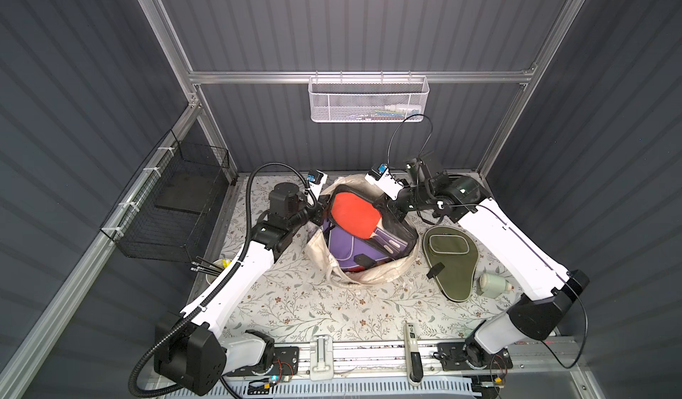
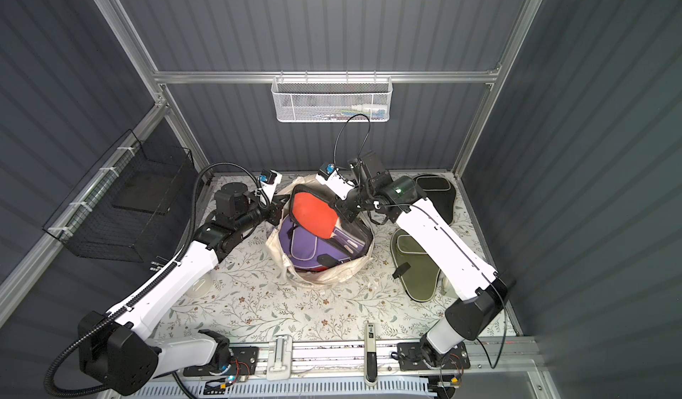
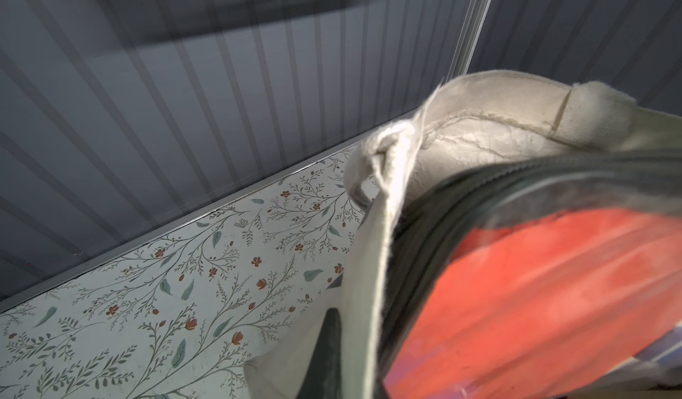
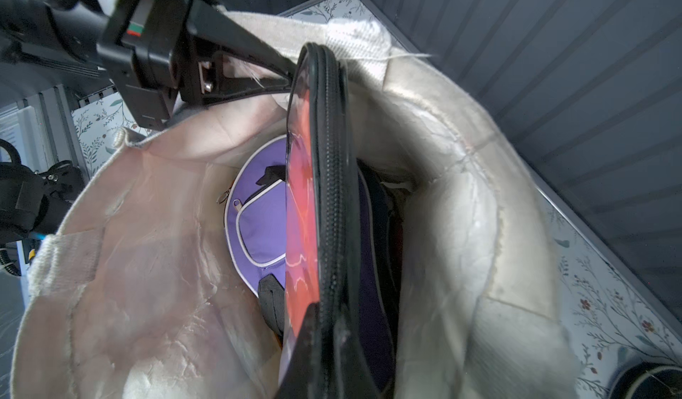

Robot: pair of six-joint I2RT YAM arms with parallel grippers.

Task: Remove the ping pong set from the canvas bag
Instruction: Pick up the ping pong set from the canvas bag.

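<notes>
The cream canvas bag [image 1: 317,247] [image 2: 275,249] stands open mid-table. A clear zip pack showing a red paddle [image 1: 354,212] [image 2: 313,209] sticks up out of its mouth, over a purple paddle case [image 1: 343,247] [image 4: 262,231]. My right gripper [image 1: 387,209] [image 4: 324,349] is shut on the pack's black zipped edge [image 4: 328,194]. My left gripper [image 1: 320,209] [image 3: 354,371] is shut on the bag's rim [image 3: 369,268] on the opposite side. An olive paddle case [image 1: 448,260] lies on the table right of the bag. In a top view a black case [image 2: 437,187] lies at the back right.
A white mesh basket [image 1: 367,100] hangs on the back rail and a black wire basket [image 1: 173,209] on the left wall. A cup with pens [image 1: 214,268] stands under the left arm. A pale jar [image 1: 492,284] sits beside the olive case, and a handheld tool [image 1: 411,353] lies at the front edge.
</notes>
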